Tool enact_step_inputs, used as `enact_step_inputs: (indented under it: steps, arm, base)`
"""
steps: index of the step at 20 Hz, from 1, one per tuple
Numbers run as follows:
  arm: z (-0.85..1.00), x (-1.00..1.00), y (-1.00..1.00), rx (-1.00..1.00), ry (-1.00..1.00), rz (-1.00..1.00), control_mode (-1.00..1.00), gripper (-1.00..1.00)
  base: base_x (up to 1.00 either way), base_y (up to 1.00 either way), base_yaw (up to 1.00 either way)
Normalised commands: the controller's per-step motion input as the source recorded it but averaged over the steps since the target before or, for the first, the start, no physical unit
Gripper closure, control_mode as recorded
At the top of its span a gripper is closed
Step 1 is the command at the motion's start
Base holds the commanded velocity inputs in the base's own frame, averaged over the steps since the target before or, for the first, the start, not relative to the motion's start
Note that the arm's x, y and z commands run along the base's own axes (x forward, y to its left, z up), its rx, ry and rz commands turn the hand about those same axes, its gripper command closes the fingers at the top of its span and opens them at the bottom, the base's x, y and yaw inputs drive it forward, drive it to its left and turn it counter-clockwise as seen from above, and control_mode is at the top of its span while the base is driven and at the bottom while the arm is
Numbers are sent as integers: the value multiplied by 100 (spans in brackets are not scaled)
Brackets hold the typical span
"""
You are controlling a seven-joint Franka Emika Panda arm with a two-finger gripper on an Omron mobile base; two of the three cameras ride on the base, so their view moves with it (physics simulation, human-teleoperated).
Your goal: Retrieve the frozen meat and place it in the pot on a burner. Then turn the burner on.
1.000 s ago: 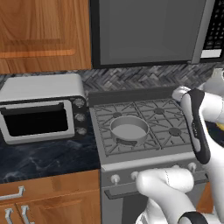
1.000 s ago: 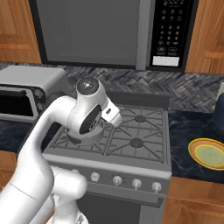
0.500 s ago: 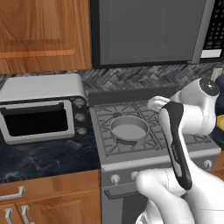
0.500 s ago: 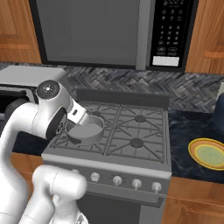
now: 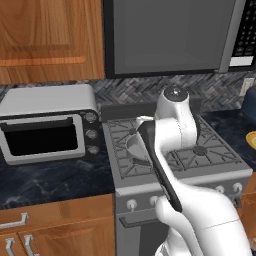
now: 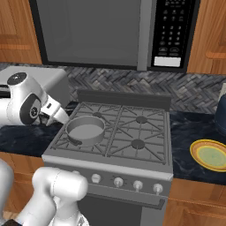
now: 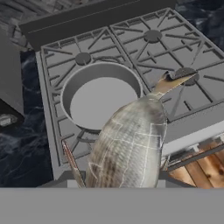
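Swinging left off the stove, the claw (image 6: 59, 115) is pinching the frozen meat (image 7: 131, 140) beside the pot (image 6: 85, 129).

Place: a home kitchen, computer-rendered.
Cooking: a gas stove (image 6: 115, 132) with 4 burners, grey grates and a row of knobs (image 6: 117, 181) on its front.
Overhead: a microwave (image 6: 114, 33) mounted above the stove.
Counter: dark marbled countertop (image 5: 50, 180) carrying a toaster oven (image 5: 47, 125).
Walls: herringbone tile backsplash (image 6: 194, 95).
Storage: wooden cabinets (image 5: 50, 37) above and below.
Tableware: a yellow plate (image 6: 211, 155) on the counter.
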Motion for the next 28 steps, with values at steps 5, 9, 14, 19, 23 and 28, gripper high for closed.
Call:
enact_step_inputs:
  steps: [5, 9, 14, 19, 23, 28]
  arm:
    - [0, 1, 3, -2, 3, -2, -100, 100]
    - [-1, 1, -21, 0, 0, 6, -100, 100]
    - [-25, 0, -39, 2, -4, 10, -100, 100]
    - [-25, 1, -25, 14, -2, 5, -100, 100]
    - [-17, 18, 0, 18, 0, 0, -100, 100]
    - [-15, 41, 0, 4, 0, 0, -100, 100]
  base:
    - [0, 0, 0]
    - [0, 0, 0]
    - [0, 0, 0]
    - [0, 0, 0]
    - [0, 0, 0]
    - [0, 0, 0]
